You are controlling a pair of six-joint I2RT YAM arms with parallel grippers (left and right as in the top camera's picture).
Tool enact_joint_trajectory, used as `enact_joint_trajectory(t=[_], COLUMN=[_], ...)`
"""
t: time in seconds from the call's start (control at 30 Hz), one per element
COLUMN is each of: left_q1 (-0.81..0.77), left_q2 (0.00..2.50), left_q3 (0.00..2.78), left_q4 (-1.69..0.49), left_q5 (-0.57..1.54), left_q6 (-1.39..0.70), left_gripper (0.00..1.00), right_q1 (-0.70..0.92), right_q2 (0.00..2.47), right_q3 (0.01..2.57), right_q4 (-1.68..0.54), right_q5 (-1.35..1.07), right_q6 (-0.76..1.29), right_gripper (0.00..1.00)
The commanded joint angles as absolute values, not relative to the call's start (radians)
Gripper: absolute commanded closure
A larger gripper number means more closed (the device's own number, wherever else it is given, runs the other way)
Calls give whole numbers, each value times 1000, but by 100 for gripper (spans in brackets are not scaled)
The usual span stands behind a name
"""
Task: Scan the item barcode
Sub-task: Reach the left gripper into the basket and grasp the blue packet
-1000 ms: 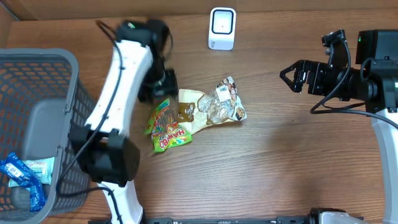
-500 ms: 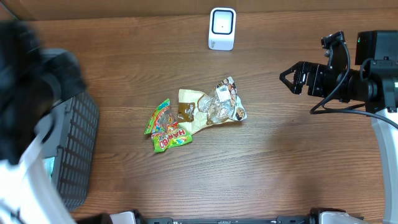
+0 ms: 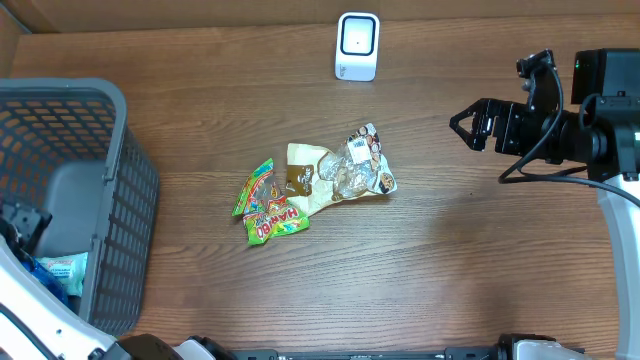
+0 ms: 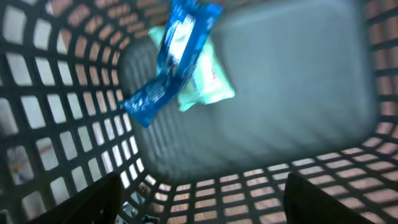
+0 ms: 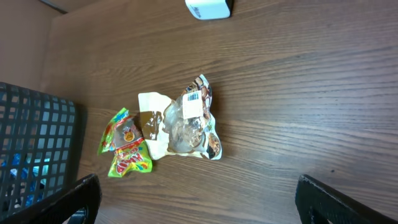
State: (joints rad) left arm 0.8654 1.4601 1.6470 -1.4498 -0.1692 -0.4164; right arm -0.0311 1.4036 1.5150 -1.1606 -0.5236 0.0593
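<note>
The clear snack packet (image 3: 345, 172) lay near the middle of the worktop (image 3: 450, 260), its white barcode label (image 3: 356, 149) facing up; a green sweet bag (image 3: 268, 208) lay touching it on the side nearer the basket (image 3: 120, 180); the white scanner (image 3: 357, 45) stood at the far edge, well apart from both. The right gripper (image 3: 462, 125) hung above the right side of the worktop, its jaws wide apart with nothing between them, well clear of the packet. The grey basket sat at the left edge; the left gripper (image 4: 202, 183) hung over its opening, fingers (image 4: 93, 199) spread and empty; on the basket floor below lay a blue wrapper (image 4: 171, 56) across a pale green packet (image 4: 208, 84); the left wrist view was blurred.
</note>
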Motion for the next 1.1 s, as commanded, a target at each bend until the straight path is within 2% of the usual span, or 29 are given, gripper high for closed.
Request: enact_joint_trajectory(t=[0.0,0.23,0.37,0.43,0.5,0.67,0.7,0.8,1.07], left_q1=[899,954,984,997,1000,999,999,999,1000], left_q2=[1438,1438,1438,1438,1438,1463,1481,1522,1657], left_q3=[1530,1341,1253,1199,1155,1068,1067,1067,1067], left_q4=[-1392,-1237,-1125,-1049,-971,-710,-675,-622,-627], left_q5=[-175,-180,-184,-185,-192,-198,-198,-190,-249], left_q6=[-435,-473,-507,-506,-505,-314,-260,-178,-179], left_gripper=[25,21,4,0,0,0,3,7,9], right_q1=[-27,-27,-27,-27,-27,-27,-27,-27,-27], right_q2=[1403,1403,1403,1403,1403,1403,1403,1403,1403], right_q3=[1538,1538,1538,1538,1538,1538,1538,1538,1538], right_q4=[-1148,-1152,-1154,-1154,-1154,-1149,-1150,-1150,-1150], right_q5=[-524,-524,-524,-524,-524,-522,-511,-505,-505], right_q6=[51,51,51,51,51,51,51,51,51], right_gripper=[0,0,0,0,0,0,0,0,0])
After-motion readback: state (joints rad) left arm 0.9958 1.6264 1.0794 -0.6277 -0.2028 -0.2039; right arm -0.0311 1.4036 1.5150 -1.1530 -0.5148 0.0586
